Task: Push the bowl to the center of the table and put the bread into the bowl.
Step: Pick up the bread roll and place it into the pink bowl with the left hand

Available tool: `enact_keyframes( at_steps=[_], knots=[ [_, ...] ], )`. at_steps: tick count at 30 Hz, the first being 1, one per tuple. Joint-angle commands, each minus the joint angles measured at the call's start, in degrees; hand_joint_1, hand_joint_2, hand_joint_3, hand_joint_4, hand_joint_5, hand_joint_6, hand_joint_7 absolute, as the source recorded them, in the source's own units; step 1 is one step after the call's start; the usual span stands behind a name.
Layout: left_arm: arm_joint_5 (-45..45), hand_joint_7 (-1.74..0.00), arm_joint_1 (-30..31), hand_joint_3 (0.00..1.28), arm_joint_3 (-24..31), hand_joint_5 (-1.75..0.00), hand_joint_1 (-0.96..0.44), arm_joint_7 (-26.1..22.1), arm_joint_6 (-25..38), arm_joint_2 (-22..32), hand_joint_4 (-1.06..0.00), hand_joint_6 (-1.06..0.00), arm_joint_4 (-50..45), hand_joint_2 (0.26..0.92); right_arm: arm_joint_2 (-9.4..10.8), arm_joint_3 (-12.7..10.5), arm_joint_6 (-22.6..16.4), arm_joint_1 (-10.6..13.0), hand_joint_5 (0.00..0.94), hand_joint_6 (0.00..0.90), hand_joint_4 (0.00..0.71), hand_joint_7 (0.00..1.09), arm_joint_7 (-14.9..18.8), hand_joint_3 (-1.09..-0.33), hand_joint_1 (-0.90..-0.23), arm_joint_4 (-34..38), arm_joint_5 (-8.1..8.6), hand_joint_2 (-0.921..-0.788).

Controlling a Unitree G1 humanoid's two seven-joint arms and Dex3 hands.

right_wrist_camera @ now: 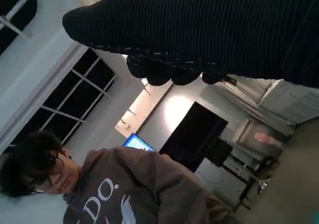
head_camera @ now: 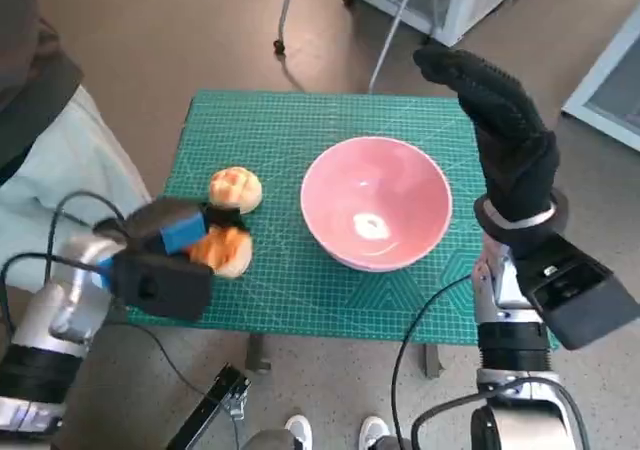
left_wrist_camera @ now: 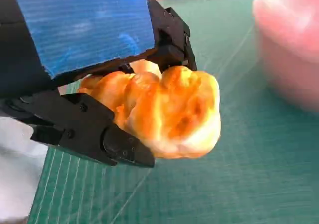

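With the pink bowl [head_camera: 376, 203] already near the middle of the green tabletop [head_camera: 300, 120], the bread step is in hand: the left hand [head_camera: 165, 255] clasps a bread roll [left_wrist_camera: 169, 109] just left of the bowl. A second roll [head_camera: 236, 188] lies beside it, while the right hand [head_camera: 500, 130] is raised, fingers extended, holding nothing. The next move probably calls for carrying the roll over the rim before letting go.

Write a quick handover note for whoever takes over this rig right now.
Left hand: grips one bread roll, its fingers closed round it, near the mat's left side.
Right hand: raised, holds nothing, beside the pink bowl.
The bowl sits roughly mid-table on the green cutting mat; the push looks done.
Second bread roll lies on the mat.
Left: put the held roll into the bowl.
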Motion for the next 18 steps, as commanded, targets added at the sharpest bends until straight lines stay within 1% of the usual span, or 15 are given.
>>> enact_keyframes(
  at_steps=[1,5,7,9,10,14,18],
  knots=[
    [-3.7,-1.13,-3.8,0.10,3.6,-1.27,0.00,0.7,0.3,-1.0,-0.65,-0.60,-6.7,0.918,0.2,0.3,0.7,0.8,0.002,-0.001,0.329,0.88,0.1,-0.762,-0.623,0.6,0.16,-0.921],
    [-4.5,-1.08,-8.7,0.10,4.0,-1.32,0.00,3.0,-1.5,-3.6,-0.64,-0.62,-8.3,0.918,0.2,0.4,0.7,0.6,0.001,-0.001,0.327,0.88,0.4,-0.765,-0.625,0.9,0.35,-0.921],
    [-4.6,-1.09,-11.5,0.11,3.5,-1.31,0.00,4.4,-2.9,-5.4,-0.65,-0.62,-8.0,0.916,0.3,0.5,0.7,0.6,0.001,-0.001,0.327,0.88,0.5,-0.765,-0.625,1.0,0.45,-0.921],
    [-4.4,-1.13,-14.0,0.11,2.9,-1.30,0.00,5.9,-4.4,-7.4,-0.63,-0.59,-7.1,0.918,0.2,0.6,0.7,0.5,0.001,-0.001,0.327,0.87,0.6,-0.765,-0.625,1.0,0.53,-0.921],
    [-4.0,-1.14,-14.9,0.12,2.5,-1.28,0.00,6.6,-5.0,-8.3,-0.64,-0.60,-6.7,0.914,0.2,0.6,0.7,0.5,0.001,-0.001,0.327,0.87,0.6,-0.765,-0.625,0.9,0.56,-0.921],
    [-0.8,-1.18,-20.0,0.09,-0.9,-1.20,0.00,11.0,-7.9,-14.0,-0.67,-0.60,-2.7,0.919,0.3,0.8,1.2,0.6,0.000,-0.001,0.325,0.86,0.6,-0.766,-0.627,0.4,0.73,-0.921],
    [1.5,-1.21,-23.1,0.10,-3.4,-1.20,0.00,14.5,-10.9,-17.5,-0.65,-0.60,2.8,0.920,0.4,1.0,1.6,0.7,0.000,-0.001,0.322,0.86,0.6,-0.767,-0.628,0.0,0.95,-0.921]
  ],
)
